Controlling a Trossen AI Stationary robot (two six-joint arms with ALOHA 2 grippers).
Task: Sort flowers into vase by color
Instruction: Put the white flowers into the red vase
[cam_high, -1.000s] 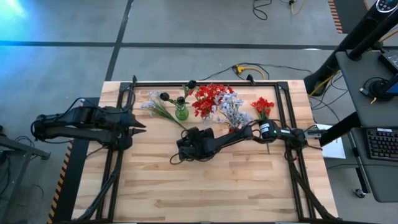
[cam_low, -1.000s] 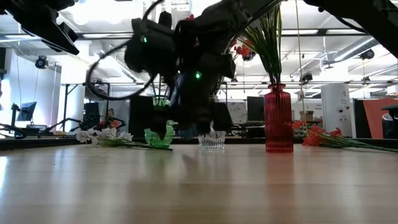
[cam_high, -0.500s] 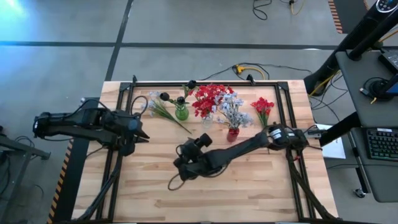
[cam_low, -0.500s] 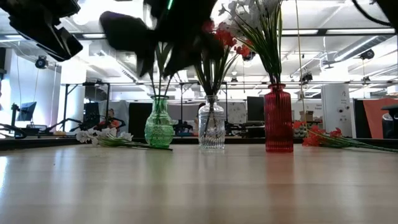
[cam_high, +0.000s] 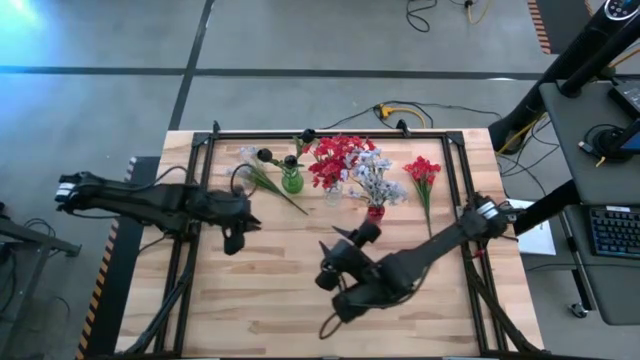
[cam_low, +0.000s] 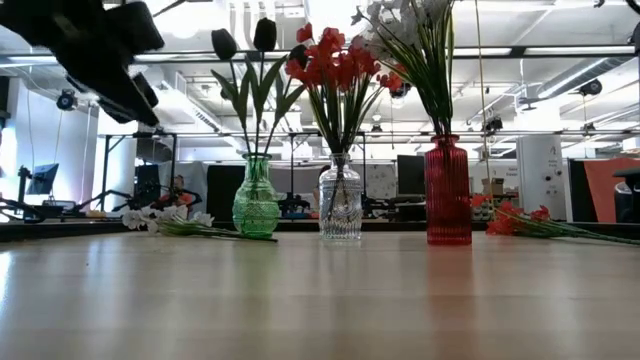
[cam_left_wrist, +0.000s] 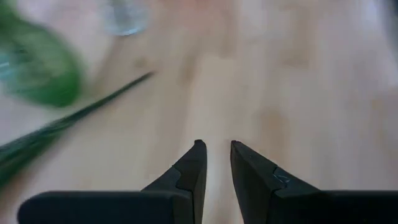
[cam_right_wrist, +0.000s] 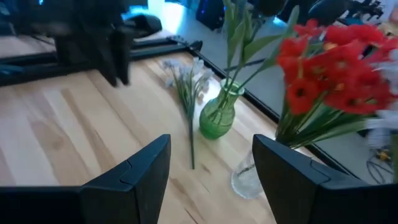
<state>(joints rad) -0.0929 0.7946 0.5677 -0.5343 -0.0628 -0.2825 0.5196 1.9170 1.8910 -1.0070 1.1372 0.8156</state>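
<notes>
Red, white: strays left beside the vases

High view: left hand near green vase; pale flowers beside it, red flowers right of red vase. Could snag standing stems, tipping vases.

Left wrist view: narrowed to a slit, empty.

Right wrist view: right hand parted wide, empty, facing green vase.

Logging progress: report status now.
Left gripper narrowly open, empty, near loose pale spray. Right gripper open, empty. Red spray also unsorted. Nothing blocking.
</notes>
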